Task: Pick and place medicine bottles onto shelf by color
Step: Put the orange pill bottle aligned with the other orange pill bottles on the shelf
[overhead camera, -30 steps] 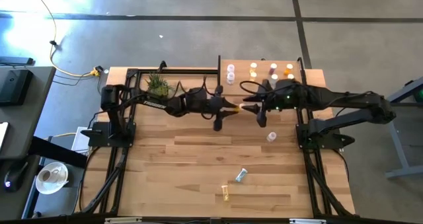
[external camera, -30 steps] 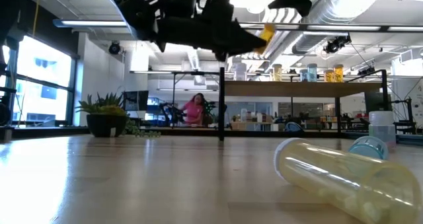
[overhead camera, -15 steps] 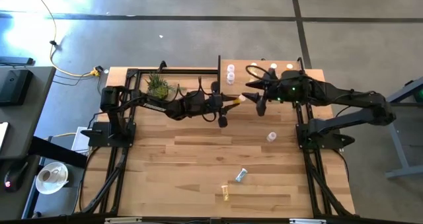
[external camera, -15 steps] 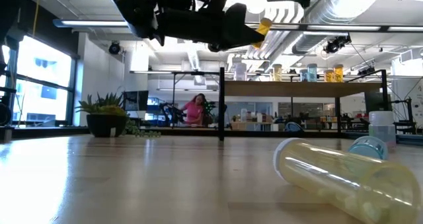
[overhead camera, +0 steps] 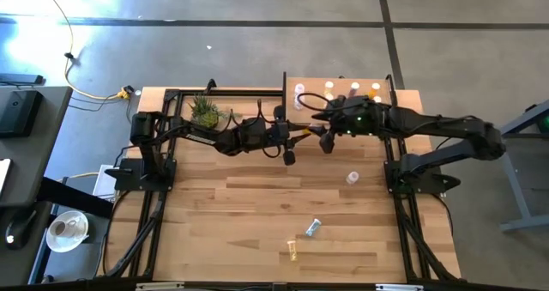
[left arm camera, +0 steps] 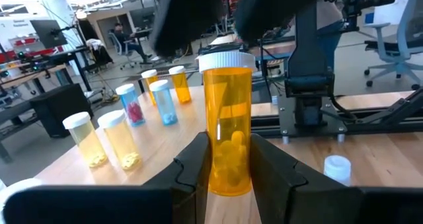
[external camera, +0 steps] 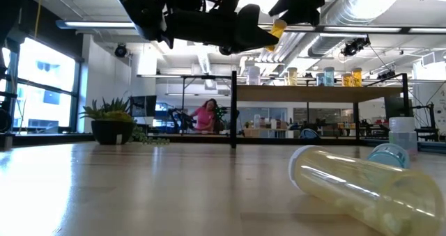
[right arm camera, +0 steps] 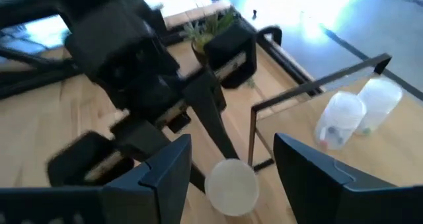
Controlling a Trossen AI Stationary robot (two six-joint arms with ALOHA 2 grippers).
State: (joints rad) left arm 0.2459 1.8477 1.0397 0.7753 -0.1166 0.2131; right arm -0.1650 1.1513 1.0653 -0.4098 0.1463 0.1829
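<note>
One orange pill bottle [left arm camera: 227, 121] is pinched upright between the left gripper [left arm camera: 229, 161]'s fingers, held in the air near the shelf [overhead camera: 403, 94]'s front edge. Over the last second the right gripper [right arm camera: 230, 159] has stayed close to the bottle, shifting only a little: its fingers are now spread either side of the bottle's white cap [right arm camera: 231, 188], not yet closed. This looks like a handover, so the right arm can stand the bottle beside the other orange bottles [left arm camera: 177, 83] on the shelf.
</note>
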